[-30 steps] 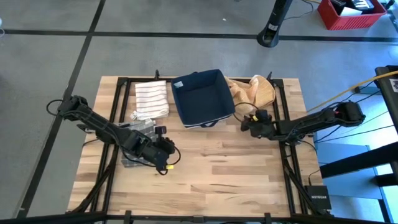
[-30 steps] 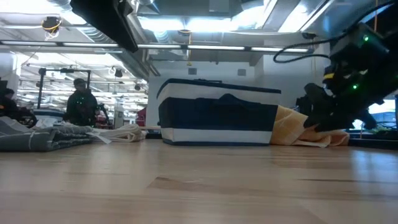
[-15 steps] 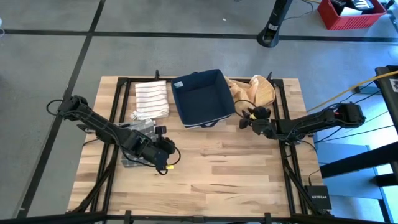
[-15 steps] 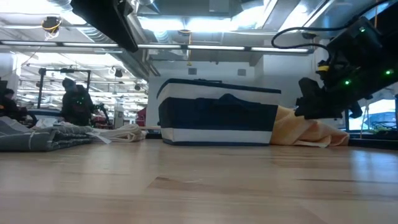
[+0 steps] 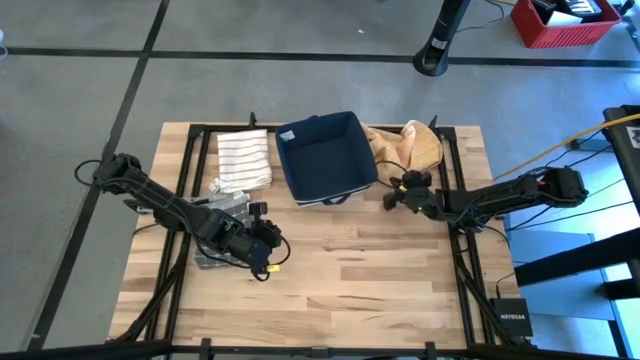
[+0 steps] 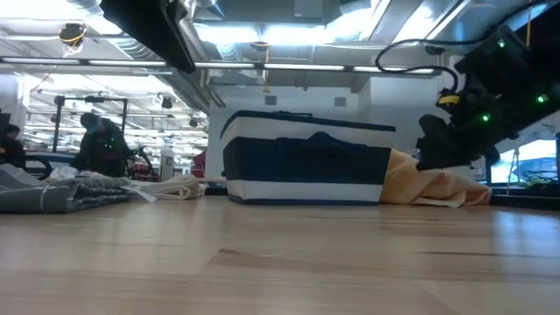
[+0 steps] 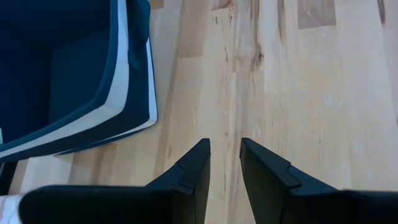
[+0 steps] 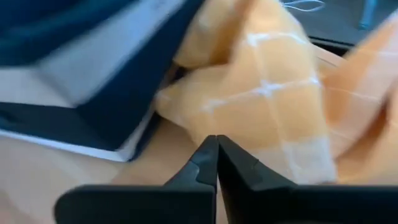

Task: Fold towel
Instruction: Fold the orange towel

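The right end effector (image 5: 393, 193) is hanging just above the worktop (image 5: 380, 270), right beside the near edge of the orange checked towel (image 5: 408, 146), and its fingers are pressed together with nothing visibly between them. In the right wrist view the closed tips (image 8: 216, 163) are pointing straight at the towel's crumpled folds (image 8: 273, 106), but the cloth is lying just past them, not caught. The towel itself is sitting bunched up at the far right of the worktop, touching the side of the navy fabric bin (image 5: 326, 157).

Over on the other side, the left end effector (image 5: 262, 248) is waiting well above the worktop near the front left, its fingers (image 7: 199, 163) narrowly parted over bare wood and holding nothing. Behind it, a grey cloth (image 5: 222, 212) and a striped towel (image 5: 245, 158) are lying folded.

So this looks like the reach-in step: the orange towel is not yet pulled out flat. Next, I'd say, the right end effector needs to part its fingers, push onto an edge of the cloth, pinch it and drag it clear of the bin into the open middle.
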`<act>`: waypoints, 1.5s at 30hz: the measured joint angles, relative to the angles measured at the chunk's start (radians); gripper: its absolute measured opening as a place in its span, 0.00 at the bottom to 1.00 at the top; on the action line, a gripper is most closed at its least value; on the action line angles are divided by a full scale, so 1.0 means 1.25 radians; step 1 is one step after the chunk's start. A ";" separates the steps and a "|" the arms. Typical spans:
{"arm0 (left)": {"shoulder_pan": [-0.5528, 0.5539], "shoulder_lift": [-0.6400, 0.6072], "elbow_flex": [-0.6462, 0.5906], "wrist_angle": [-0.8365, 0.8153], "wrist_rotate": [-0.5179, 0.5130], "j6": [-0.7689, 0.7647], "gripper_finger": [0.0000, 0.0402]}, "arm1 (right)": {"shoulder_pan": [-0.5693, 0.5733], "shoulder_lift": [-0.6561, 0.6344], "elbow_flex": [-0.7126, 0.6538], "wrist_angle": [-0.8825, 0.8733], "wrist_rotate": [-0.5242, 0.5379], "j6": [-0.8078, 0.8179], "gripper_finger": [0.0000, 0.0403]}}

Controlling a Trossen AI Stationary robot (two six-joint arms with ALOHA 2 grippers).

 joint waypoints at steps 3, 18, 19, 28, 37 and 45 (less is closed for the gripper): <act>0.000 0.000 0.000 0.000 0.000 0.000 0.20 | 0.001 -0.003 0.035 -0.013 -0.048 -0.063 0.01; -0.003 0.000 -0.019 -0.005 0.000 -0.061 0.20 | 0.320 -0.003 0.315 -0.552 -0.197 -0.077 0.00; -0.003 0.000 -0.023 -0.007 0.000 -0.064 0.20 | 0.341 -0.003 0.324 -0.559 -0.199 -0.066 0.00; -0.002 0.001 -0.033 -0.002 0.000 -0.070 0.20 | 0.335 0.004 0.305 -0.751 -0.066 0.257 0.15; 0.000 0.001 -0.033 0.001 0.000 -0.024 0.20 | 0.127 0.004 0.204 -0.679 -0.098 0.308 0.45; 0.015 0.001 -0.033 0.001 0.000 -0.022 0.20 | -0.070 0.004 0.122 -0.486 -0.224 0.145 0.47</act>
